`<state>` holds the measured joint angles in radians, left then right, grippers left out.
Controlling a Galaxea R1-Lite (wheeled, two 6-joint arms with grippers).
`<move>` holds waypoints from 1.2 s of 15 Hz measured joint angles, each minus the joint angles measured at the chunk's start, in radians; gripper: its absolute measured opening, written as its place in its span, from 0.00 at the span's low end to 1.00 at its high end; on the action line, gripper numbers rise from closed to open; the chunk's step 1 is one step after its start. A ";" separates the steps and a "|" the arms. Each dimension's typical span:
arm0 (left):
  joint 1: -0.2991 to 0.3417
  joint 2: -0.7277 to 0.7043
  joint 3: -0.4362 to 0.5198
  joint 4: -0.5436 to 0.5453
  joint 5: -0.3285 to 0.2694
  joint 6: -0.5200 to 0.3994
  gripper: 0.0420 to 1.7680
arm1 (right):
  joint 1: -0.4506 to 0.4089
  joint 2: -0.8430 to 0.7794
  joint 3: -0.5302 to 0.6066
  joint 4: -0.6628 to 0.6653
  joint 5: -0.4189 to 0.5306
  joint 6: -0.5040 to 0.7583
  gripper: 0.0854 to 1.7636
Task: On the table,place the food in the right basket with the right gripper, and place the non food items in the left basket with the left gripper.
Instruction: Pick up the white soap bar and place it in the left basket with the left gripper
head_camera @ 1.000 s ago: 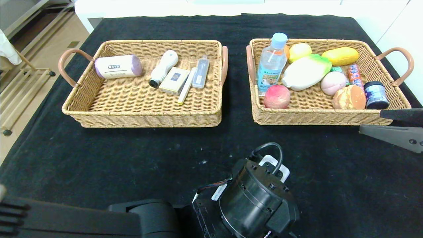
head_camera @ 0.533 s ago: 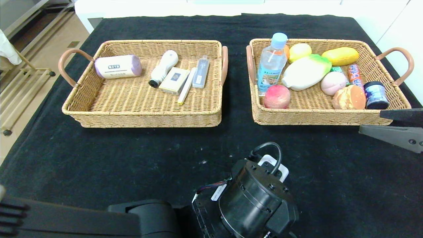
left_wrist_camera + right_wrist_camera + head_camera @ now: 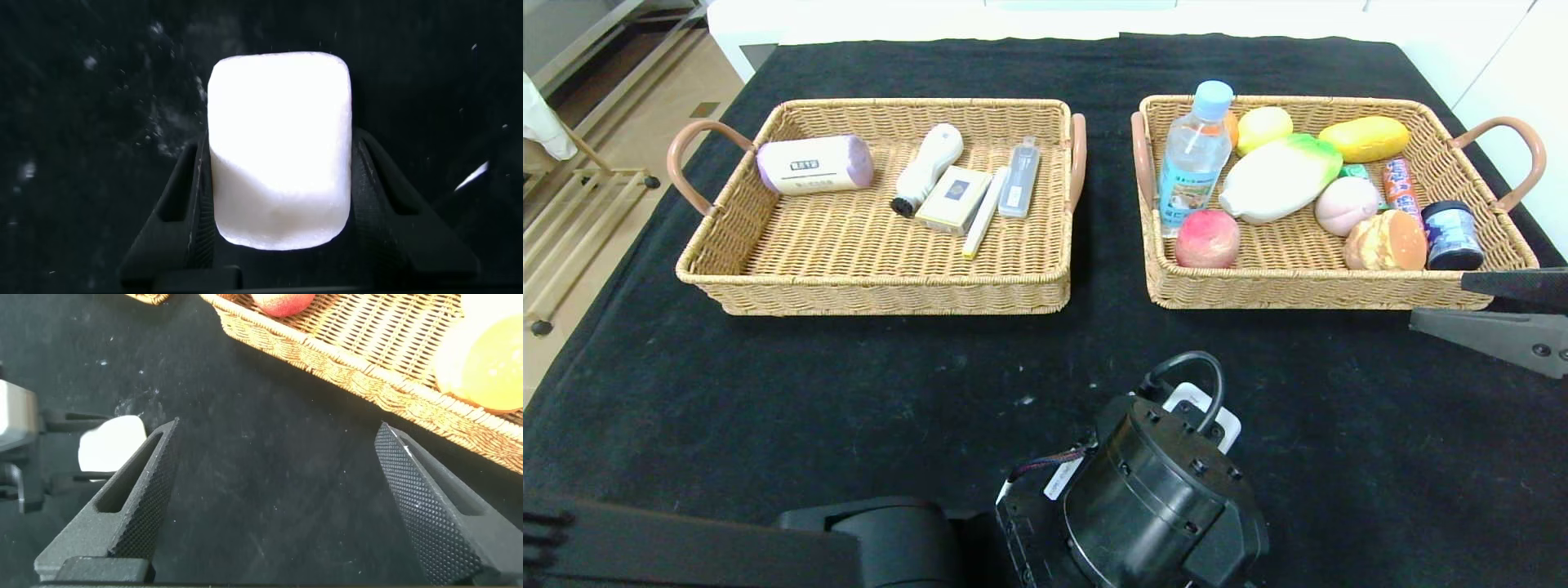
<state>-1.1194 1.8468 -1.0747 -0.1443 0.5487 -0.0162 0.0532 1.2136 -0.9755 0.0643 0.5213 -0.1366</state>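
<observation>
The left gripper (image 3: 282,220) is pointing down at the table (image 3: 768,392) near its front edge, its two fingers (image 3: 192,204) pressing on both sides of the white rounded pad (image 3: 280,147) — the pad is lying on the black cloth, in front of the gap between the left basket (image 3: 874,290) and the right basket (image 3: 1307,290). The right gripper (image 3: 278,506) is hovering spread wide beside the right basket's front wall, holding nothing
</observation>
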 joint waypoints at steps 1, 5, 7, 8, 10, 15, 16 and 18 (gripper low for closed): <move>-0.001 -0.007 -0.001 0.002 0.005 0.004 0.55 | 0.000 0.000 0.000 0.000 0.000 0.000 0.97; -0.001 -0.059 -0.004 0.002 0.011 0.046 0.55 | 0.000 0.000 0.000 0.000 0.000 0.000 0.97; 0.005 -0.091 -0.008 0.000 0.010 0.074 0.55 | 0.000 0.000 0.001 0.000 0.000 0.000 0.97; 0.009 -0.108 -0.010 -0.001 0.009 0.087 0.55 | 0.001 0.000 0.001 0.000 0.000 0.000 0.97; 0.022 -0.142 -0.026 -0.001 0.006 0.107 0.55 | 0.001 0.000 0.003 0.000 0.000 0.000 0.97; 0.116 -0.211 -0.111 0.010 -0.007 0.174 0.55 | 0.001 0.000 0.004 0.000 0.000 0.000 0.97; 0.135 -0.219 -0.131 0.013 -0.007 0.181 0.55 | 0.002 0.000 0.004 0.000 0.000 0.000 0.97; 0.179 -0.231 -0.172 0.017 -0.022 0.199 0.55 | 0.001 0.000 0.004 0.000 0.000 0.000 0.97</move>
<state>-0.9400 1.6153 -1.2468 -0.1268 0.5266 0.1832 0.0547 1.2136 -0.9717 0.0638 0.5215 -0.1366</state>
